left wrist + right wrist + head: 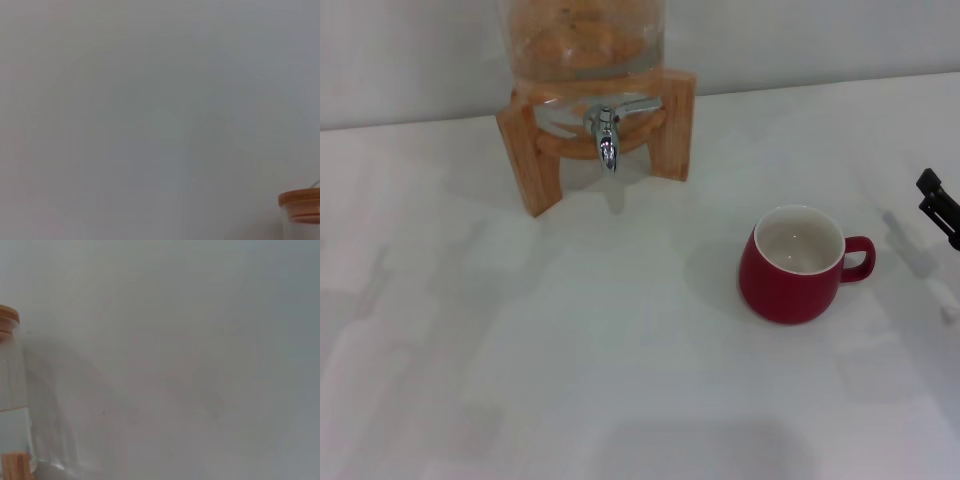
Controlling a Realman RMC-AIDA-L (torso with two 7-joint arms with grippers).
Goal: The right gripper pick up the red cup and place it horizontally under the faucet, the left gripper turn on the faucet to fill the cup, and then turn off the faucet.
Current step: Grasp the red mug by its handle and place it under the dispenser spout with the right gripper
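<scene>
One red cup (792, 268) stands upright on the white tabletop (570, 350), right of and nearer than the one faucet (607, 137). Only the right tool (940, 207) shows, at the right edge; its grip is unclear.

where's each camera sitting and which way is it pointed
Head view: looks forward and down at the white table, the red cup and the faucet; only the right tool shows, at the right edge.
Left wrist view: faces a blank wall; no own fingers visible.
Right wrist view: faces the same wall.
Shared: both wrist views catch the glass dispenser jar with its wooden lid.
</scene>
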